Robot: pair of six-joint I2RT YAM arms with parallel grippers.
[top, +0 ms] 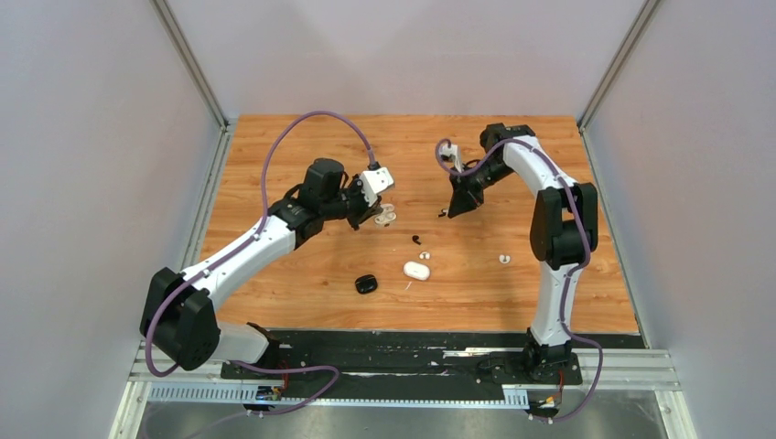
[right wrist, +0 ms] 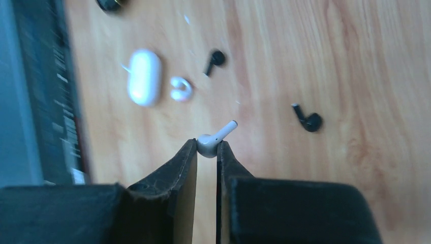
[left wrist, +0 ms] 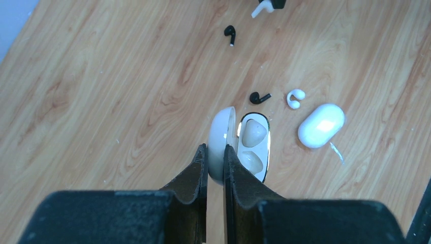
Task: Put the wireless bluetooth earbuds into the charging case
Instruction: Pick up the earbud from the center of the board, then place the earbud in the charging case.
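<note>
The left hand (left wrist: 215, 152) was clamped shut on the raised lid of the open charging case (left wrist: 252, 145), low in the middle of the left wrist view. What lay in the case's two wells could not be told. From above, that hand and the case sat just left of centre on the desk (top: 302, 306).

The right hand (right wrist: 207, 148) was pinched on a white earbud (right wrist: 223, 131), gripping its bulb, with the stem pointing to the upper right of the right wrist view.

On the desk, a black earbud (right wrist: 308, 119) lay at the right of that view and a second black earbud (right wrist: 215, 59) lay near the top. A hook-shaped white earbud (right wrist: 180, 89) lay just beside a closed white case (right wrist: 145, 77) at upper left. A black case (top: 366, 284) lay below centre in the overhead view.
</note>
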